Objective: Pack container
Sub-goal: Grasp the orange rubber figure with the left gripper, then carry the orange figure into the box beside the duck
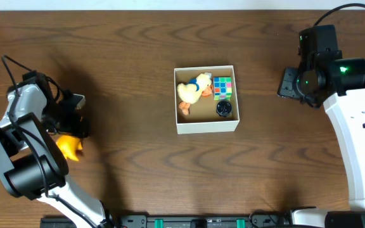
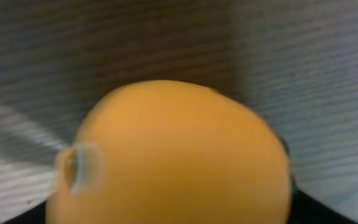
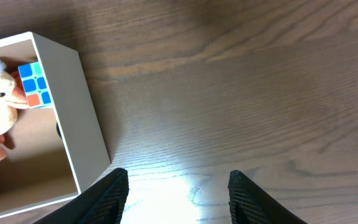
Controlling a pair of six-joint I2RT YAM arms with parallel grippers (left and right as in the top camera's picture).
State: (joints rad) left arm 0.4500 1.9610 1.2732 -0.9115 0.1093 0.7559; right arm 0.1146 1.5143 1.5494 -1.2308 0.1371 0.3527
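Observation:
The container (image 1: 206, 126) is a square white box with a brown floor at the table's middle; its white wall (image 3: 73, 112) also shows in the right wrist view. Inside lie a plush duck (image 1: 191, 90), a colour cube (image 1: 223, 88) and a small black round thing (image 1: 224, 109). An orange-yellow toy (image 1: 70, 147) sits at the far left and fills the left wrist view (image 2: 173, 155). My left gripper (image 1: 73, 133) is right at it, its fingers hidden behind the toy. My right gripper (image 1: 288, 82) stands open and empty over bare wood to the right of the container (image 3: 178, 186).
The dark wooden table (image 1: 138, 171) stretches all round the box. My left arm's white body (image 1: 24, 158) stands over the near left corner, and my right arm (image 1: 353, 139) runs along the right edge.

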